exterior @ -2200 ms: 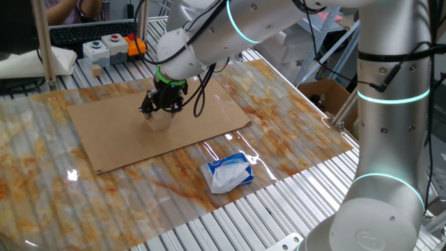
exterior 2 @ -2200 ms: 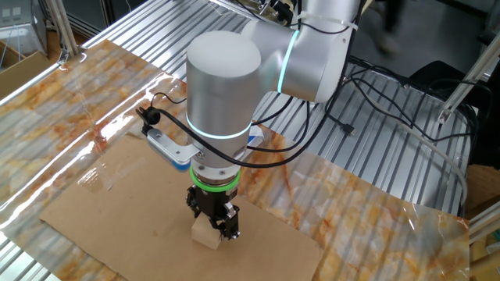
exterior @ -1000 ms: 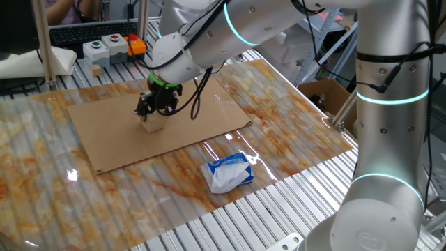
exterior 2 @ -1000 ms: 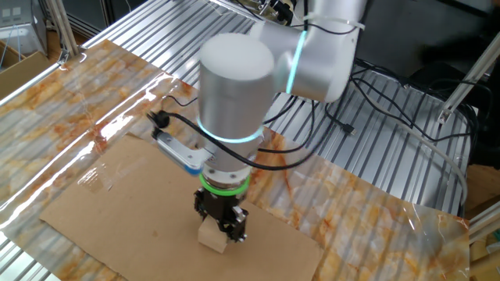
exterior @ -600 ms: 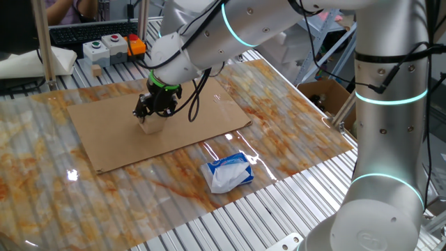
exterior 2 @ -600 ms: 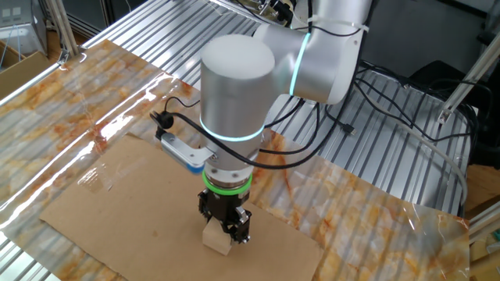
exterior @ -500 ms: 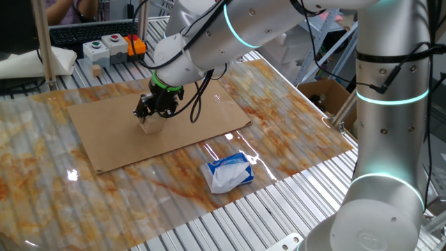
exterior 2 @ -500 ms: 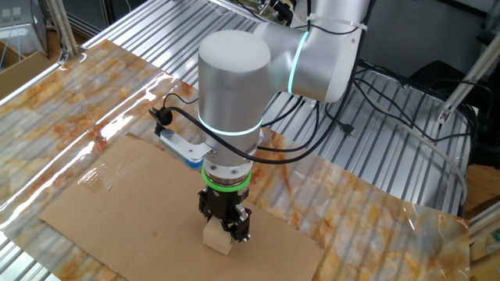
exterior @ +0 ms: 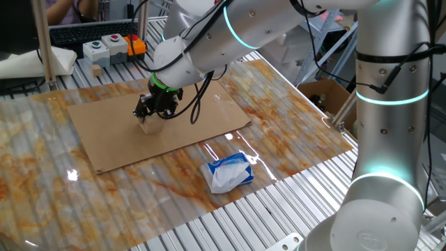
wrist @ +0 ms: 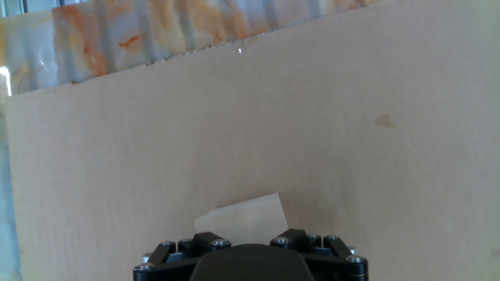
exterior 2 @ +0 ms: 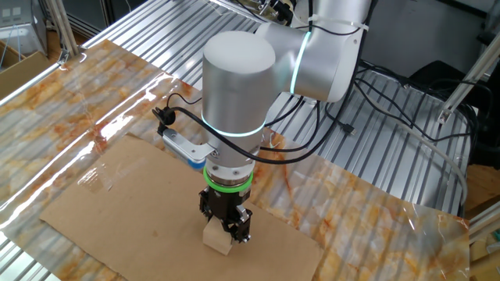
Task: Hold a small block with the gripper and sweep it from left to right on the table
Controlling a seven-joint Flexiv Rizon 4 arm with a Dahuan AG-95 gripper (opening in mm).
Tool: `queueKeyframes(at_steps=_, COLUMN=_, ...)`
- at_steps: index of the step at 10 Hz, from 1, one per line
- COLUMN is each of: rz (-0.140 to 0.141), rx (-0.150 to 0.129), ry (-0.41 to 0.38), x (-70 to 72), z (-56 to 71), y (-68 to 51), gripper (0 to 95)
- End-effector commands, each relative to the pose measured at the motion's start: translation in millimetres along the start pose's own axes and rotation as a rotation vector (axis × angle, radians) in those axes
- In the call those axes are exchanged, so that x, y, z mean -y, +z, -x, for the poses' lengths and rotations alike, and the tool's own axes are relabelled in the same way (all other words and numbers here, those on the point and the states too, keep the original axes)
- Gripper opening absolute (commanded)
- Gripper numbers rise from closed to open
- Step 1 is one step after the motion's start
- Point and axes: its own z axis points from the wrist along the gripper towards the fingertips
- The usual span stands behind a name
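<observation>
The small block (exterior: 149,126), a light-tan wooden cube, rests on the brown cardboard sheet (exterior: 209,118) of the table (exterior: 293,132). The black gripper (exterior: 151,113) with its green ring stands straight over it and is shut on the block. In the other fixed view the gripper (exterior 2: 225,225) clamps the block (exterior 2: 216,240) against the cardboard (exterior 2: 117,211). In the hand view the block (wrist: 239,218) pokes out between the jaws of the gripper (wrist: 248,243), its lower part hidden by the gripper body.
A white-and-blue soft packet (exterior: 228,172) lies on the marbled sheet in front of the cardboard. A button box (exterior: 106,47) and an orange item stand at the back edge. A cardboard box (exterior: 322,95) sits off the table's right side. The white arm (exterior 2: 238,94) towers over the cardboard.
The gripper with the block has slid a little left and to the front across the cardboard over the last two seconds; in the last half second it has hardly moved.
</observation>
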Motion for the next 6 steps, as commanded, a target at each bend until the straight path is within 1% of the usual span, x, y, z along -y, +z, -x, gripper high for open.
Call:
queueKeyframes(at_steps=1, rz=0.003, rx=0.005, ry=-0.001, x=0.1, z=-0.3, y=4.1, gripper=19.0)
queueKeyframes(at_steps=4, rz=-0.001, rx=0.008, ry=-0.002, x=0.1, z=-0.3, y=4.1, gripper=19.0)
queueKeyframes(at_steps=5, rz=-0.001, rx=0.010, ry=-0.005, x=0.1, z=-0.3, y=4.1, gripper=0.0)
queueKeyframes(at_steps=6, rz=-0.001, rx=0.009, ry=-0.007, x=0.1, z=-0.3, y=4.1, gripper=0.0)
